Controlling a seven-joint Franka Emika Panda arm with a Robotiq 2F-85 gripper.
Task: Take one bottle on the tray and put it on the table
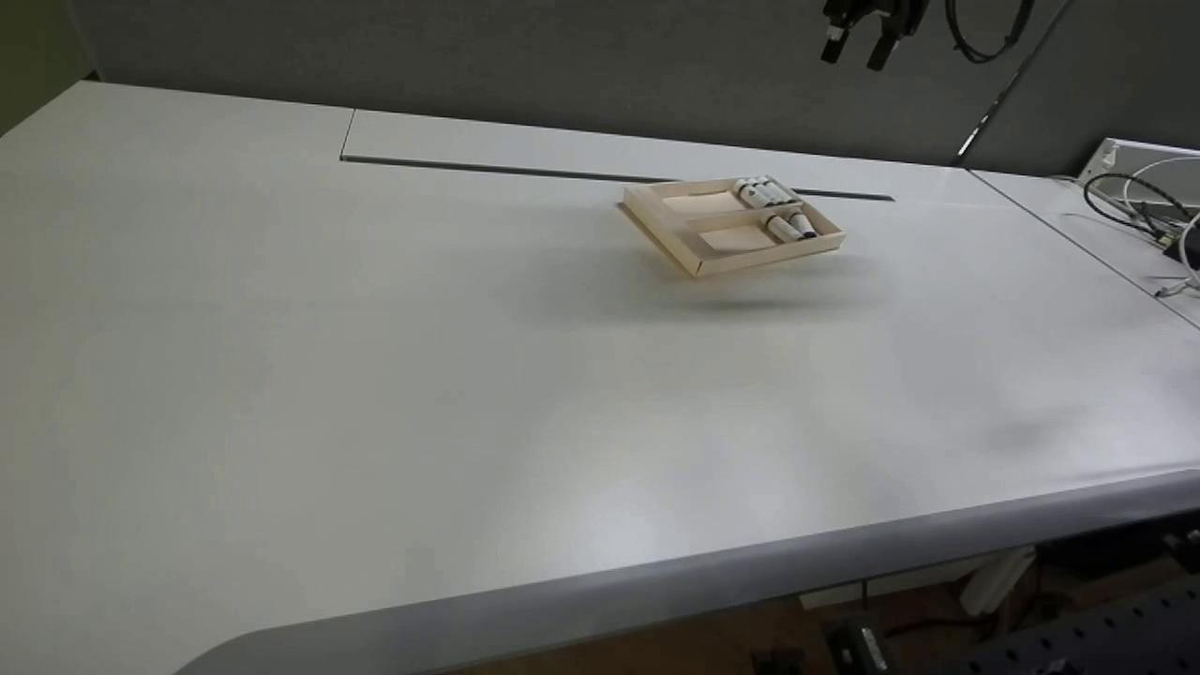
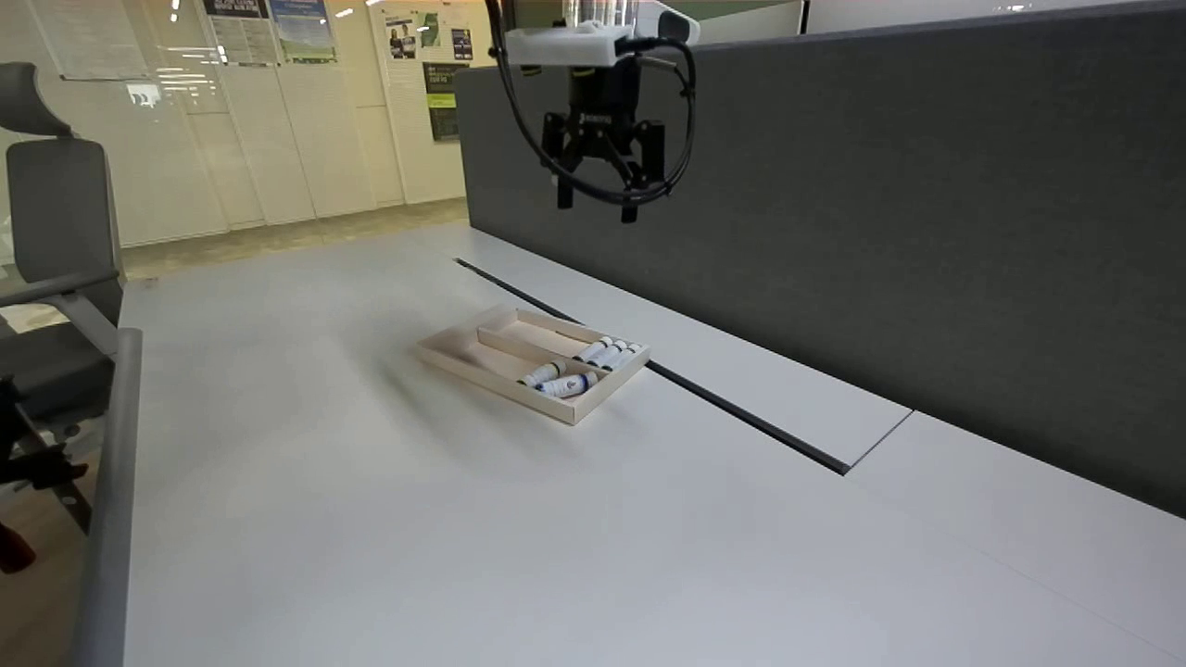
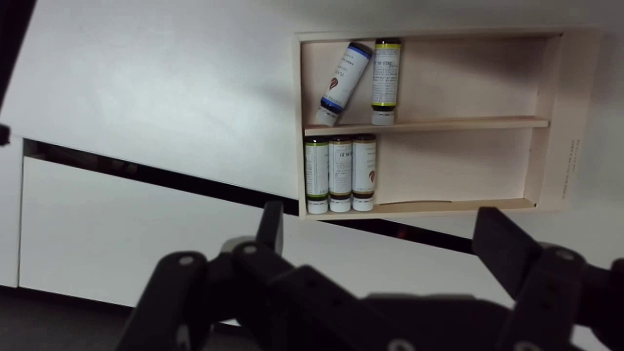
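The beige tray point(image 3: 575, 122) lies on the off-white table point(image 3: 146, 97); it also shows in both exterior views point(image 1: 661, 230) point(image 2: 491, 382). A divider splits it into two compartments. One holds a blue-banded bottle point(image 3: 345, 80), lying slanted, and a yellow-banded bottle point(image 3: 385, 78). The other holds a green-banded bottle point(image 3: 317, 170) and two brown-banded bottles point(image 3: 340, 168) point(image 3: 364, 165), side by side against the tray's end. My gripper point(image 3: 380, 214) is open and empty, well above the table on the partition side of the tray, as in both exterior views point(image 1: 855, 58) point(image 2: 597, 206).
A grey partition point(image 2: 880, 232) stands along the table's back. A dark narrow strip point(image 2: 750, 421) runs along the table beside the tray. Cables point(image 1: 1153, 211) lie at the table's far right in an exterior view. An office chair point(image 2: 65, 213) stands past the table's edge.
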